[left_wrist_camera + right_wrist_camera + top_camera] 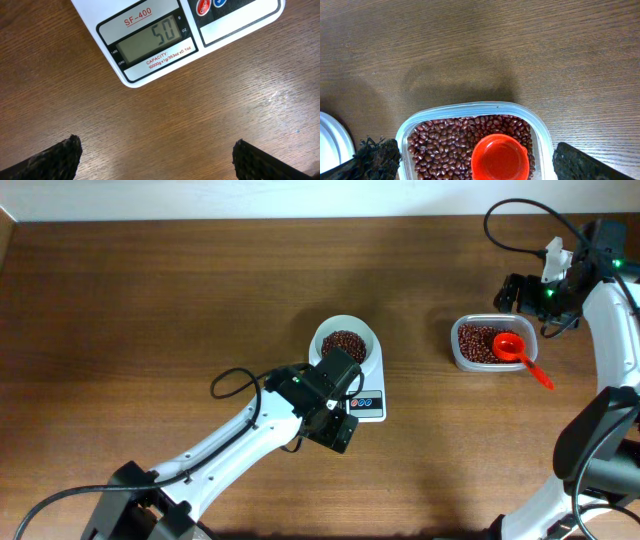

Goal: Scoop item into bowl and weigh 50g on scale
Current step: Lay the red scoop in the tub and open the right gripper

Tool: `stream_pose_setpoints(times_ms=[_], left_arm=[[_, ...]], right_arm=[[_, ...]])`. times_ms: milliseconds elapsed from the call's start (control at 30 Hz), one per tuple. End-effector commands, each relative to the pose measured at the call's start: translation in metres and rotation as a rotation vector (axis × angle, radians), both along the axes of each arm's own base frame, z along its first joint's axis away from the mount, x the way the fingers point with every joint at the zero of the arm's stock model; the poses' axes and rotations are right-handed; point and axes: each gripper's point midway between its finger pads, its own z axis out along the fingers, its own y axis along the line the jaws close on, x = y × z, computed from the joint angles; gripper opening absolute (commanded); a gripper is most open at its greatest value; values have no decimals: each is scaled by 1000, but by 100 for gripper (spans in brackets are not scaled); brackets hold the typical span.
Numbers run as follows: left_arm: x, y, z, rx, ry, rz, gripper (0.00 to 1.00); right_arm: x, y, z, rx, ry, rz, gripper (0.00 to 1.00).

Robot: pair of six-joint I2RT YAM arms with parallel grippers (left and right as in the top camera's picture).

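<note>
Left gripper (pixel 157 162) hung spread wide, empty, by scale (pixel 240 31) showing 50; right gripper (pixel 480 165) likewise above bean tub (pixel 470 106). Bumping scale could skew reading.

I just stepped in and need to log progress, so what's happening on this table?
A weighing job looks about finished. The white bowl of beans sits on the scale, whose display reads 50. The red scoop lies in the clear tub of more beans. The left gripper is open over the table before the scale, the right gripper open above the tub; neither holds anything.
</note>
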Motion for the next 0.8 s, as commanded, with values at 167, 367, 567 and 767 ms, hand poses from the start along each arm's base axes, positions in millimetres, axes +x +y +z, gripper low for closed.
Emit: stream_pose_setpoints(times_ms=[167,367,567,767], left_arm=[[-1,1,1,4,-10,-3,99],[-1,1,1,4,-10,-3,99],[-1,1,1,4,-10,-3,99],[5,6,2,33,-41,4,99]], right_arm=[[-1,1,4,5,-12,4,99],[-1,1,4,5,-12,3,99],[-1,1,4,5,-12,4,99],[-1,1,4,5,-12,4,99]])
